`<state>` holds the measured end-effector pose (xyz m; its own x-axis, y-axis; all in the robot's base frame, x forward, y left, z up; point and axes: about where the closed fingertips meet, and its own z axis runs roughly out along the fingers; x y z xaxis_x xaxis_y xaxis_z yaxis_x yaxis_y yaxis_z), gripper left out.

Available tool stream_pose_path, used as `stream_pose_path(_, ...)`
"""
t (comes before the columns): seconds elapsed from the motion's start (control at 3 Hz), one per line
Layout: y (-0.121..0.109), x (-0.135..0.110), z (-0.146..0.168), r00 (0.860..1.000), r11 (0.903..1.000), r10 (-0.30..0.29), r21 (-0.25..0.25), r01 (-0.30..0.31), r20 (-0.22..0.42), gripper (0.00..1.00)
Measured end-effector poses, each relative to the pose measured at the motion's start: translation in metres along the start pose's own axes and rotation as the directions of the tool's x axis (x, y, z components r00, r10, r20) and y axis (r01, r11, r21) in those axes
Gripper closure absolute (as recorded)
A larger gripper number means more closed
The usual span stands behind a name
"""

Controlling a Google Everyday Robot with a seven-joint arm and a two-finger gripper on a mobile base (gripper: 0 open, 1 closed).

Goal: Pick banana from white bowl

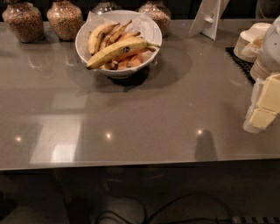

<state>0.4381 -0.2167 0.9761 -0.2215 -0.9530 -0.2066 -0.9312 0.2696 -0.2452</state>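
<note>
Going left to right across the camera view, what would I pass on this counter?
Grain jar → second grain jar → white bowl holding the banana → white stand → the robot's claw, at the far right edge.

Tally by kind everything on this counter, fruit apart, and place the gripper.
Glass jars: 4
White bowl: 1
Stack of small bowls: 1
White stand: 1
Black mat: 1
Total: 8
Gripper: at the right edge, far from the banana in the bowl.

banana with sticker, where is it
Camera view, upper left: the banana lies atop the other bananas in the bowl, before the jars; the gripper is at the right edge.
</note>
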Motion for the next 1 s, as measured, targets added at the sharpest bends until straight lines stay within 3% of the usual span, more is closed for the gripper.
stream_pose_path(0.33, 0.0, 0.0, 0.0, 1.0, 1.0, 0.0, 0.0, 0.0, 0.0, 0.0)
stream_pose_path(0.67, -0.015, -0.015, 0.002, 0.996, 0.9976, -0.041, 0.059, 0.036, 0.081, 0.0)
stream_pose_path(1.0, -0.056, -0.057, 0.008, 0.955, 0.9789, -0.149, 0.175, 0.106, 0.255, 0.0)
